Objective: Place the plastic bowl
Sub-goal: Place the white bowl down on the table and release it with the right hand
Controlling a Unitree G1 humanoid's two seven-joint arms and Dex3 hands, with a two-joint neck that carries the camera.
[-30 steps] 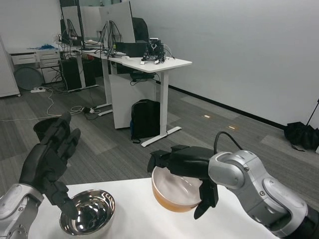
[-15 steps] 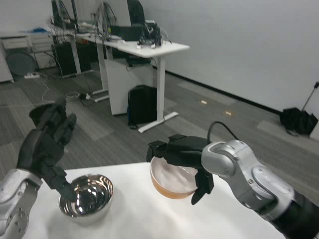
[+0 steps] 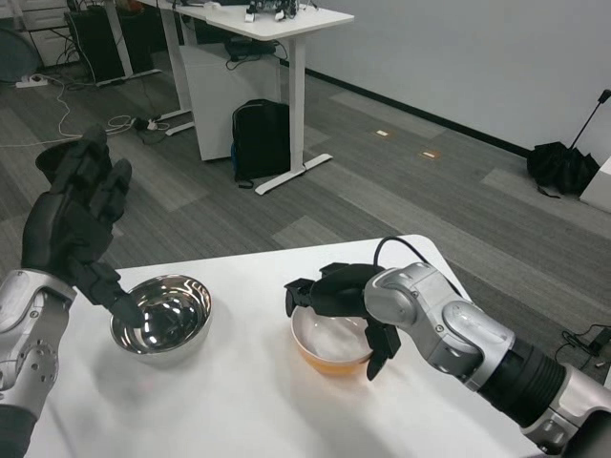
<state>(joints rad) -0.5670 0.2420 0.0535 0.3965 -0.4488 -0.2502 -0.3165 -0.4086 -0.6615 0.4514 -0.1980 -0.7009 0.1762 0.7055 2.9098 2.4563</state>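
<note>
The plastic bowl (image 3: 329, 345), orange outside and white inside, sits upright on the white table (image 3: 248, 410), right of centre. My right hand (image 3: 339, 298) grips its far rim, fingers over the edge and the thumb down its right side. My left hand (image 3: 74, 224) is raised at the left with fingers spread, empty, just above and behind a shiny steel bowl (image 3: 162, 315) that stands on the table's left part.
Beyond the table's far edge lies grey carpet. A white desk (image 3: 250, 38) with a black backpack (image 3: 260, 138) under it stands further back. A dark umbrella (image 3: 561, 167) lies by the right wall.
The camera has dipped, showing more of the tabletop. The plastic bowl in my right hand has come down to the table. My left hand stays raised over the steel bowl.
</note>
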